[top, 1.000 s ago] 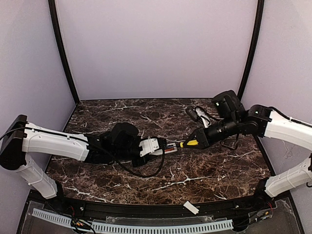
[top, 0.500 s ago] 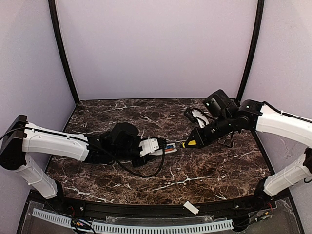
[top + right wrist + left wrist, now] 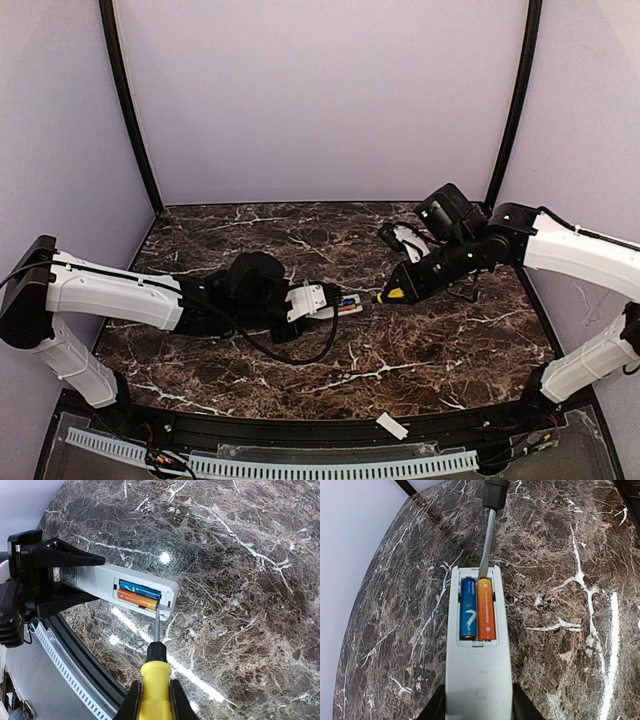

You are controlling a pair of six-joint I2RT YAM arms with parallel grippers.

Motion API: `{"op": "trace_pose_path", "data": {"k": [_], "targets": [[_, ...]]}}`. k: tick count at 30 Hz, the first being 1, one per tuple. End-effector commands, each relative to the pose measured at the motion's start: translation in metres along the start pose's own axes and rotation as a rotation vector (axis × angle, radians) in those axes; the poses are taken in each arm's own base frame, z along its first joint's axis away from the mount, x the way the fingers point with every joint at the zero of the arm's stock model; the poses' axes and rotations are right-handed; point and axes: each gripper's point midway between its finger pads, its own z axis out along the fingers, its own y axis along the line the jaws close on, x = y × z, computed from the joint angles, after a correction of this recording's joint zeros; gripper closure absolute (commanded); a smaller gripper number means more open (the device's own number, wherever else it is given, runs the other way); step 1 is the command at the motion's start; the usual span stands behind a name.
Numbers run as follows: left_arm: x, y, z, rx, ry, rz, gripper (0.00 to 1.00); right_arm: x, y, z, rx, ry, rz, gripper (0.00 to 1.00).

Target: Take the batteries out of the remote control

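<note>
Looking down from the top camera, we see the remote control (image 3: 345,305) over the middle of the tabletop (image 3: 300,235). One end is clamped in the left jaws, which stand only as wide as the remote's body. The remote is held up clear of the marble. The screwdriver (image 3: 397,292) reaches in toward the remote's free end, and the right jaws are squeezed tight on its yellow handle. A small white cover plate (image 3: 392,427) lies well apart from the remote, on the black edge by the arm bases.

From the left wrist, the remote runs away from the lens between two black fingers (image 3: 437,707), back side up, with its bay uncovered at the far end. The batteries (image 3: 469,615) sit side by side inside the remote. The blue cell is next to the orange cell (image 3: 486,612). The screwdriver's grey shaft meets the remote's end wall just beyond the orange cell.

From the right wrist, the remote lies crosswise, with a QR sticker (image 3: 67,575) on its back just beside the left jaws. The blade tip touches the remote's rim at the orange cell's end. Both cells are seated in the bay.
</note>
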Motion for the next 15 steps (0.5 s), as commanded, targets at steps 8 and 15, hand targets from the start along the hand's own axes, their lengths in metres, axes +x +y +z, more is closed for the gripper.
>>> {"op": "trace_pose_path", "data": {"k": [8,15], "targets": [[-0.01,0.004,-0.002,-0.011,-0.026,-0.001,1.0,-0.007,0.01,0.009,0.01,0.01,-0.045,1.0],[-0.011,0.004,-0.002,-0.009,-0.029,-0.001,1.0,-0.013,0.014,0.022,0.04,0.022,-0.062,1.0]]}}
